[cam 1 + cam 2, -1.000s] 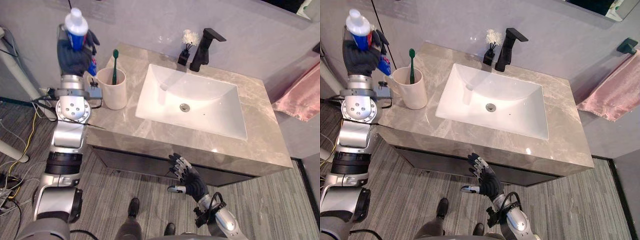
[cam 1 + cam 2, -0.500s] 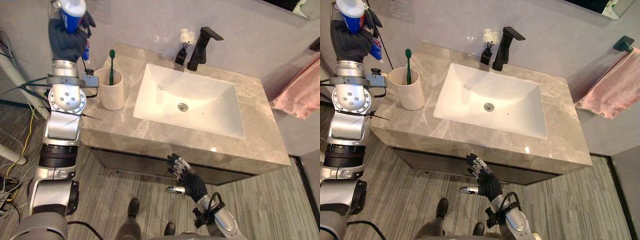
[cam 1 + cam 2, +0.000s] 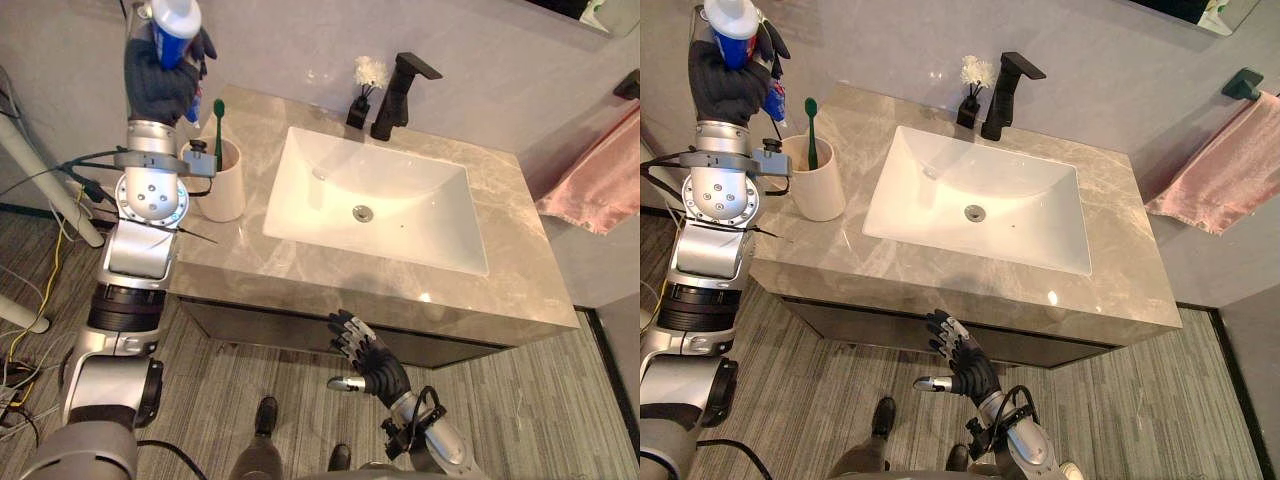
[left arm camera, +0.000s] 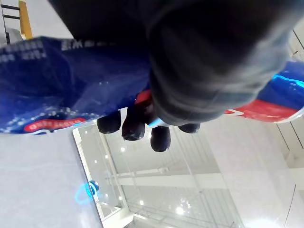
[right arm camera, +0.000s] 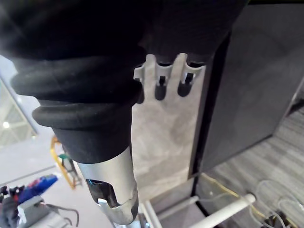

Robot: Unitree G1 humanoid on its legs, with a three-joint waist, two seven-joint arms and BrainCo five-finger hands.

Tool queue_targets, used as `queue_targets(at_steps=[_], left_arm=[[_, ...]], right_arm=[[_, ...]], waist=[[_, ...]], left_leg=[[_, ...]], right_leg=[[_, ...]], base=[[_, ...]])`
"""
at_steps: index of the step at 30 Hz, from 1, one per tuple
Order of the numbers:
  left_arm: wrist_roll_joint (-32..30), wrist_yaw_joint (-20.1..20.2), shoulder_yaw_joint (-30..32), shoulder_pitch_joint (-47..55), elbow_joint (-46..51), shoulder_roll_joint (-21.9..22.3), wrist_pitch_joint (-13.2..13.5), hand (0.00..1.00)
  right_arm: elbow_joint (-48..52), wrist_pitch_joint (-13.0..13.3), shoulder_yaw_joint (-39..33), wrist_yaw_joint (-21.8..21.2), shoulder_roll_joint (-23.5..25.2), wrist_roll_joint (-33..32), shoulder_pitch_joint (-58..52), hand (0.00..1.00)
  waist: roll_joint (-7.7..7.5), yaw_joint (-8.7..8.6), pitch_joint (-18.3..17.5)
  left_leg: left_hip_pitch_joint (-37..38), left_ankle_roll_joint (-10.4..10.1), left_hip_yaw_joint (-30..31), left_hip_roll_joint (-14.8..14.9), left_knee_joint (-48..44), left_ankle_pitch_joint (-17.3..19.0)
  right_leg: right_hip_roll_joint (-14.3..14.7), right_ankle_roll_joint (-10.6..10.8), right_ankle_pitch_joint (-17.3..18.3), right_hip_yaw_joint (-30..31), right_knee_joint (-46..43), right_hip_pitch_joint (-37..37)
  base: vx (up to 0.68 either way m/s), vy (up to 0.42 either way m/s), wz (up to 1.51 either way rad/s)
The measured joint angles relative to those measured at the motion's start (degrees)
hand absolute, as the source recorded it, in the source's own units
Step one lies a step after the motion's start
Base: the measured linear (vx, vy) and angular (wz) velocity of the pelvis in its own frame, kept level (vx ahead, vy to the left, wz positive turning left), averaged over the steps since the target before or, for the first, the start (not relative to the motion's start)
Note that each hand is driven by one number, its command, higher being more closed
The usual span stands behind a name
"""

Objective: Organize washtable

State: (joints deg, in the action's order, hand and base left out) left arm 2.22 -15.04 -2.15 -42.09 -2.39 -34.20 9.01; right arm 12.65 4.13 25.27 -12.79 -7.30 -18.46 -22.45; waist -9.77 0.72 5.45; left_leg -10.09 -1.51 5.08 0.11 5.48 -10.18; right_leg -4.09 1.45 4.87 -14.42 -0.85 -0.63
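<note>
I read this as the carry step: my left hand (image 3: 160, 85) has its fingers curled tight round the blue and white toothpaste tube (image 3: 176, 24), cap end up, and holds it high over the left end of the desk (image 3: 520, 290), above the cream cup (image 3: 222, 185) and a little outboard of it. The green toothbrush (image 3: 218, 128) stands in that cup. In the left wrist view the dark fingertips wrap across the tube's blue body, so the grip looks firm. My right hand (image 3: 368, 360) hangs low in front of the desk's front edge, fingers spread and loose, holding nothing. The white basin (image 3: 400, 190), black faucet (image 3: 400, 85) and pink towel (image 3: 595, 180) play no part in this step. The next move, as I judge it, is to bring the tube across until it is over the cup's mouth, tip it so one end points down, lower it in beside the toothbrush without knocking the bristles or nudging the cup, and only then let the fingers go. Compared with a second ago, the head camera has shifted, so the whole desk sits differently in view. Allowing for that, the left hand has closed in sideways on the cup with the same grip on the tube. The right hand has hardly changed.
</note>
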Motion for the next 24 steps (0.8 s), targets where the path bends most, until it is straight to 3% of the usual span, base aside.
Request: queue_targets(at_steps=[24], left_arm=[[0.6,1.3,0.1,6.3,-0.6,2.7,-0.1,1.00]], right_arm=[[0.0,0.0,-0.2,0.0,-1.1,0.0,-0.5,0.00]], waist=[[1.39,0.06,0.9]], left_leg=[[0.1,0.1,-0.4,-0.1,0.0,0.0]], right_leg=[[0.0,0.4,-0.3,0.5,-0.4,-0.4]], base=[[0.00,-0.001,-0.01]])
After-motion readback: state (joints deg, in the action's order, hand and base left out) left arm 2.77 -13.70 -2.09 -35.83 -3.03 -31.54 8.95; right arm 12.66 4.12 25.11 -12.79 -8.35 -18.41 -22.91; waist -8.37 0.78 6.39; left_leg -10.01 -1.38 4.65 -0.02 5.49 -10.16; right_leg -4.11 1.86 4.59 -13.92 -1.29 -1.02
